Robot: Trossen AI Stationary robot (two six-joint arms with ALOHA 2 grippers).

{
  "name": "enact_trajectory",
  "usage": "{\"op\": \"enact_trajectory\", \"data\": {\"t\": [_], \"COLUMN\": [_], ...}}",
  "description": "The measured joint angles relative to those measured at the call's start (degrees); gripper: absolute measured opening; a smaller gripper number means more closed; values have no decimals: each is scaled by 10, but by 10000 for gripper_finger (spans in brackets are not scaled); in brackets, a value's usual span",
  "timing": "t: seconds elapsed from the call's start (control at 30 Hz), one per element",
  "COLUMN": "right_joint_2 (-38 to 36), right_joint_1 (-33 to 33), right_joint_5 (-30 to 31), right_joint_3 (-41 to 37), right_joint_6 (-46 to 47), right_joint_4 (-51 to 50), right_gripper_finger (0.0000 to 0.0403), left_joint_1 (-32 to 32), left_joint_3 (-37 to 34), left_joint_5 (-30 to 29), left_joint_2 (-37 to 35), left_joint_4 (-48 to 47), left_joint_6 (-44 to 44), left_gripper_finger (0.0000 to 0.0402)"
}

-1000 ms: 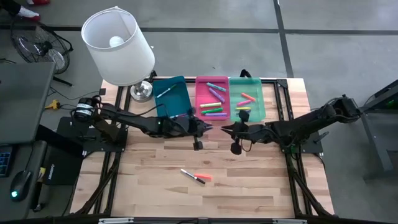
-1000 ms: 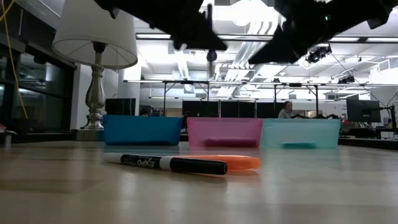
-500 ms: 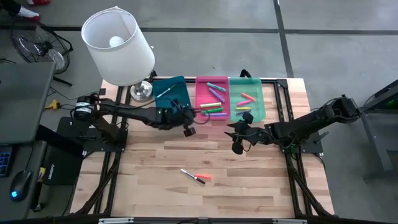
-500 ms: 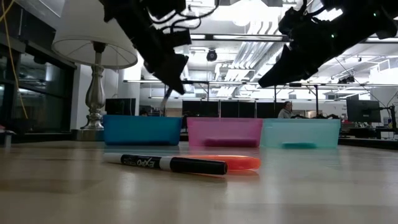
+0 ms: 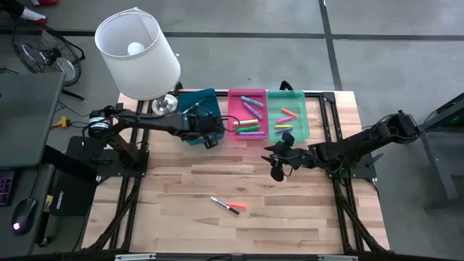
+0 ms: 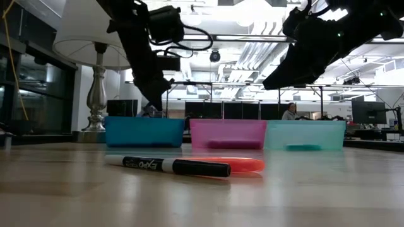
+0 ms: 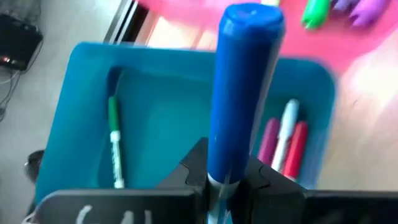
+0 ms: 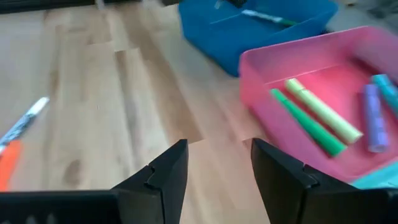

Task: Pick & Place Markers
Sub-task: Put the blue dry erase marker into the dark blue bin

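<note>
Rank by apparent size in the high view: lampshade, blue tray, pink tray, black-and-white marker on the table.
1. lampshade, clearly largest, though it stands nearer the camera.
2. blue tray and pink tray: alike; the left arm covers part of the blue one.
3. black-and-white marker, smallest.

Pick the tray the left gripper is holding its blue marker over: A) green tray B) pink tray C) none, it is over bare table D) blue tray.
D: the left gripper, shut on the blue marker, hangs above the blue tray, which already holds pens.
</note>
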Motion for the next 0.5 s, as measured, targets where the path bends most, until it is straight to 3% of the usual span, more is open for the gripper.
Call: {"op": "enact_trajectory", "data": {"t": [0.23,0.5], "right_joint_2": [17,82], "right_joint_1": [4,19], "right_joint_5": [-45,-43], "right_joint_3": [0,0], "right_joint_6": [17,56], "right_joint_4": [-3,3], "right_gripper_finger": [163,163], "left_joint_1": [39,77], "left_joint_3": [0,10], "left_joint_5": [9,32], "left_joint_2": [0,8], "left_joint_4": [-45,-72], "left_joint_6": [30,57], "left_gripper_finger": [23,23]}}
